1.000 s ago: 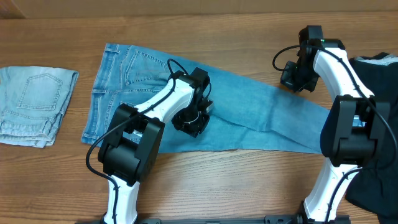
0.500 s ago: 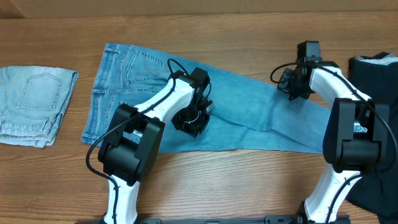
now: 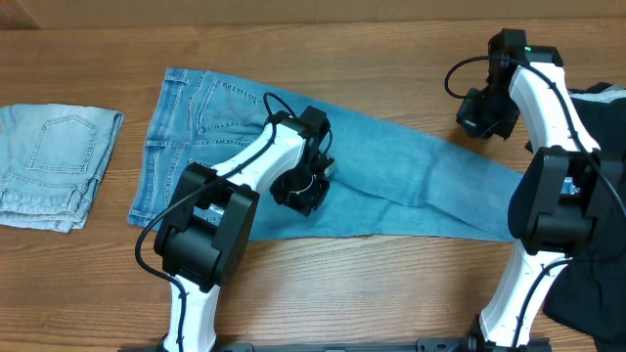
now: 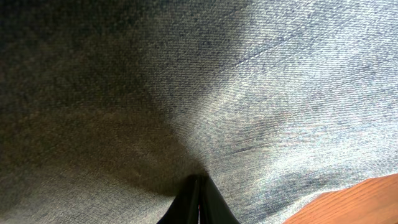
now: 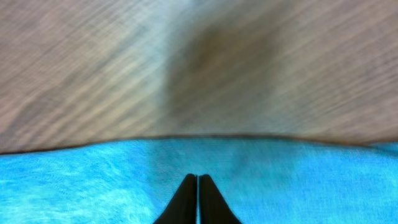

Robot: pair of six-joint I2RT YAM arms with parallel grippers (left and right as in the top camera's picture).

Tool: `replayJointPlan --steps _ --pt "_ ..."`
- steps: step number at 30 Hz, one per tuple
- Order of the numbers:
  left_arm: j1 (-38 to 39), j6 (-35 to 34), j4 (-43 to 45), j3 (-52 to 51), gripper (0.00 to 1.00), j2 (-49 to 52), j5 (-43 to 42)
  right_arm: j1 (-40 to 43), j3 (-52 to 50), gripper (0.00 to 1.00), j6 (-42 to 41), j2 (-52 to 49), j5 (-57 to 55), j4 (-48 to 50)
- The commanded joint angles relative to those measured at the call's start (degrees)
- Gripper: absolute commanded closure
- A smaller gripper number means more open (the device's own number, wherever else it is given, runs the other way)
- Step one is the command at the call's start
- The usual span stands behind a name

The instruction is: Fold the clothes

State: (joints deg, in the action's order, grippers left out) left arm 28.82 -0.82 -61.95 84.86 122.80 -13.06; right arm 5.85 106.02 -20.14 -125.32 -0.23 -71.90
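Jeans (image 3: 411, 191) lie flat, waist to the left and legs running right. The left claw (image 4: 199, 190) is clenched, pinching denim near the seat. The right claw (image 5: 198, 186) is clenched and empty, above the leg's far edge.

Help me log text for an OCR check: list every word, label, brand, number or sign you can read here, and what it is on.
None readable.
On the medium-blue jeans, paler folded jeans and black garment: no lettering or tag shows.
On the left arm's joint housing: faint pale marks, too small to read.
Wrist views: only denim weave and wood.
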Motion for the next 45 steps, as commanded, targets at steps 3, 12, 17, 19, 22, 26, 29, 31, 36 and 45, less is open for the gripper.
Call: replayJointPlan --steps 3,12,17,19,22,26,29,31,36,45 --pt "0.1 1.5 0.7 -3.7 0.94 6.7 5.6 0.7 -7.2 0.96 -0.9 -0.2 4.6 3.3" --pt "0.1 1.5 0.7 -3.7 0.94 6.7 5.6 0.6 -13.7 0.28 5.6 -0.2 10.0 9.1" --pt "0.1 1.5 0.7 -3.7 0.94 6.7 5.6 -0.1 -13.8 0.37 7.1 -0.2 9.9 6.7" --pt "0.1 1.5 0.7 -3.7 0.94 6.7 5.6 -1.3 -14.5 0.37 7.1 -0.2 9.1 7.1" --pt "0.1 1.5 0.7 -3.7 0.94 6.7 5.6 -3.0 -17.5 0.42 7.2 -0.2 8.5 10.8" --pt "0.1 1.5 0.7 -3.7 0.94 6.7 5.7 -4.3 -18.7 0.76 8.4 -0.2 6.7 15.1" --pt "0.1 1.5 0.7 -3.7 0.94 6.7 5.7 -4.1 -17.5 0.8 8.4 -0.2 6.5 16.2" --pt "0.1 1.5 0.7 -3.7 0.94 6.7 5.7 -4.1 -15.7 0.83 8.5 -0.2 5.2 17.5" --pt "0.1 1.5 0.7 -3.7 0.95 6.7 5.7 -4.1 -14.4 0.89 10.0 -0.2 4.7 24.7" --pt "0.1 1.5 0.7 -3.7 0.95 6.7 5.7 -4.1 -14.4 0.9 11.7 -0.2 1.1 38.1"
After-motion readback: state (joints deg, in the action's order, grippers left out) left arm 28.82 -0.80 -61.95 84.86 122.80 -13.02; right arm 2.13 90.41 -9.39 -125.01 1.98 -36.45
